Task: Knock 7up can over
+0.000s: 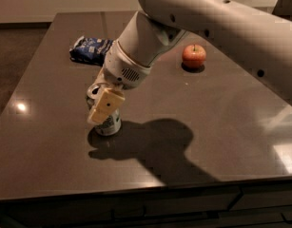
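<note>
One sideways push, high on the standing silver-and-green aluminium 7up can [110, 126], is needed from the cream gripper [102, 107] against it, its opening not discernible.

A small silver-white drink can [110, 125] with green markings and fine print sits on the front left part of a dark table [45, 146]. Only its lower body and part of its silver top can be seen. The gripper [102, 108] is directly in front of its upper half, covering it. It is unclear whether the can is upright or leaning.
</note>
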You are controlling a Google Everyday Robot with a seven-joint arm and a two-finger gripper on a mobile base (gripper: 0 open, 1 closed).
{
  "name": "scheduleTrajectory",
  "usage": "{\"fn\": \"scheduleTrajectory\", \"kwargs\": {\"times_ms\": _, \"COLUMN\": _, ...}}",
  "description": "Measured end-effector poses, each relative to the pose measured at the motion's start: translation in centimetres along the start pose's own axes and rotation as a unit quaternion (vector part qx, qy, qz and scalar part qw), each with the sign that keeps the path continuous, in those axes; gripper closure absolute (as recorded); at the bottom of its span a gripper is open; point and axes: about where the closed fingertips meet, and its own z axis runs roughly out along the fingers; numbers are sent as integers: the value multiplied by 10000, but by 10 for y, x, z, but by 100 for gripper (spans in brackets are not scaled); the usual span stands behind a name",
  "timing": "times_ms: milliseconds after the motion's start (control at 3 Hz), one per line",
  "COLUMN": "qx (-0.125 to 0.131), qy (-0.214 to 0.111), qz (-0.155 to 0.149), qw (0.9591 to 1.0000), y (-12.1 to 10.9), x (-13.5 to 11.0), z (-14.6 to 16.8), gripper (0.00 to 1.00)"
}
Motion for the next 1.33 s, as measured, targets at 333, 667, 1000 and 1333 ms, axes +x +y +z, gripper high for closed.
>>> {"fn": "scheduleTrajectory", "kwargs": {"times_ms": 333, "qx": -63, "qy": -29, "qz": 111, "qw": 9999, "y": -3, "x": -1, "z": -5, "gripper": 72}}
{"fn": "scheduleTrajectory", "kwargs": {"times_ms": 667, "qx": 125, "qy": 359, "qz": 245, "qw": 9990, "y": -15, "x": 2, "z": -33, "gripper": 95}}
{"fn": "scheduleTrajectory", "kwargs": {"times_ms": 1000, "qx": 453, "qy": 1113, "qz": 352, "qw": 9921, "y": -26, "x": 18, "z": -62, "gripper": 100}}
{"fn": "scheduleTrajectory", "kwargs": {"times_ms": 1333, "qx": 765, "qy": 2361, "qz": 442, "qw": 9677, "y": -44, "x": 54, "z": -79, "gripper": 100}}
